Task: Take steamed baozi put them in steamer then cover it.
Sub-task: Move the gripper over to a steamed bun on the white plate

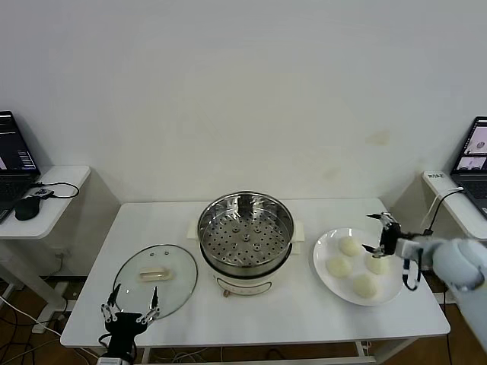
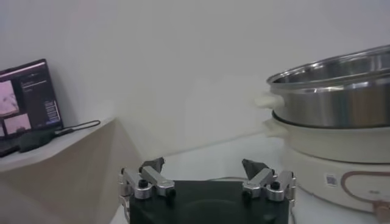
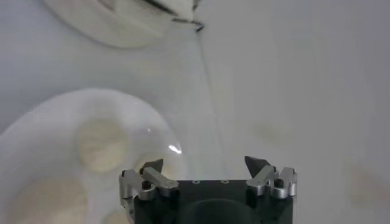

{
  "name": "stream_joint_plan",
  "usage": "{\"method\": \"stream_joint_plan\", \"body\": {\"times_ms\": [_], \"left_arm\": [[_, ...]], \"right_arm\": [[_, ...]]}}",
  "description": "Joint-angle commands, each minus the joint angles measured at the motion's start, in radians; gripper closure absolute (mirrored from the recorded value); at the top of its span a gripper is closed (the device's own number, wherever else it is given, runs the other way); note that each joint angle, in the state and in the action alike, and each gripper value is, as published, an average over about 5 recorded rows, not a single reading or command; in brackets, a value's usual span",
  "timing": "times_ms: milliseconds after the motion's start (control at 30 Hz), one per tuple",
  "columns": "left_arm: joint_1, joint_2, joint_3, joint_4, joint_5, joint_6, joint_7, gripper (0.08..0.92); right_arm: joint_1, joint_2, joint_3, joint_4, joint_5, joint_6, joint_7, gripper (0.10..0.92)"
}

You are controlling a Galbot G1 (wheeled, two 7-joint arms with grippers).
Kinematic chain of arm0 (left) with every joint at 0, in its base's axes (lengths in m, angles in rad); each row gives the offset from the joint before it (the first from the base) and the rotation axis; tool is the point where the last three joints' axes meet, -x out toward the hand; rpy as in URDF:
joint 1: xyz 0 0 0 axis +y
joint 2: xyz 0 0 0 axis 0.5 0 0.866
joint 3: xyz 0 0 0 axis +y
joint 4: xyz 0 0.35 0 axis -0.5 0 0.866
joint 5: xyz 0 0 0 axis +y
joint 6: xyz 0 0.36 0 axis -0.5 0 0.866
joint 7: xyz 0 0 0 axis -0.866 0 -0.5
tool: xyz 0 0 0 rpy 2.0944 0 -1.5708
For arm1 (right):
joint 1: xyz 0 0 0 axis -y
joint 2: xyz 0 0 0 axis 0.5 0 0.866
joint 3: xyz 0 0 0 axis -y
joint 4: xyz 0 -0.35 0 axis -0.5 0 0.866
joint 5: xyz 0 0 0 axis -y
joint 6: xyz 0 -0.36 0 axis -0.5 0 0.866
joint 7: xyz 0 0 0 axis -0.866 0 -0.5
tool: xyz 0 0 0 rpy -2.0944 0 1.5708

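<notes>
Steamer point(image 1: 246, 234) uncovered mid-table point(image 1: 304, 312), four buns point(image 1: 358, 266) on plate point(image 1: 326, 268) to its right
Lid point(image 1: 156, 279) lay flat left of steamer; right gripper point(image 1: 377, 234) hung spread wide over plate's far edge, left gripper point(image 1: 130, 308) spread and empty beside lid

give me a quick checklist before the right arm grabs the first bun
1. Right gripper open: ok, both fingers spread, nothing between them.
2. Right gripper over the plate: ok, at its far right edge, above the buns.
3. Buns reachable: ok, four on the plate, none covered.
4. Steamer uncovered: ok, its perforated tray is bare.
5. Lid out of the way: ok, flat on the table left of the steamer.
6. Left gripper clear of the path: ok, open at the front table edge by the lid.
</notes>
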Motion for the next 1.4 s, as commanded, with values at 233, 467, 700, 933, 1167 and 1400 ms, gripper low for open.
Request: {"method": "stream_joint_plan", "body": {"times_ms": [233,467,700,933,1167,1400], "left_arm": [[-0.007,0.002,-0.033,0.008,-0.013,0.001,-0.002,0.177],[-0.006,0.005,-0.046,0.007,-0.017,0.0,-0.001,0.177],[-0.008,0.008,-0.055,0.011,-0.016,-0.002,0.0,0.177],[-0.011,0.013,-0.062,0.025,-0.018,-0.007,0.0,0.177],[-0.02,0.013,-0.063,0.036,-0.02,-0.008,0.0,0.177],[-0.023,0.013,-0.064,0.039,-0.02,-0.007,-0.001,0.177]], "right_arm": [[0.599,0.022,-0.726,-0.395,-0.026,0.037,-0.216,0.202],[0.604,0.139,-0.735,-0.504,-0.044,0.017,-0.195,0.203],[0.635,0.232,-0.748,-0.61,-0.058,0.02,-0.193,0.203],[0.652,0.287,-0.753,-0.682,-0.079,0.017,-0.199,0.203],[0.656,0.31,-0.756,-0.721,-0.095,0.011,-0.2,0.202],[0.658,0.314,-0.755,-0.729,-0.102,0.009,-0.208,0.285]]}}
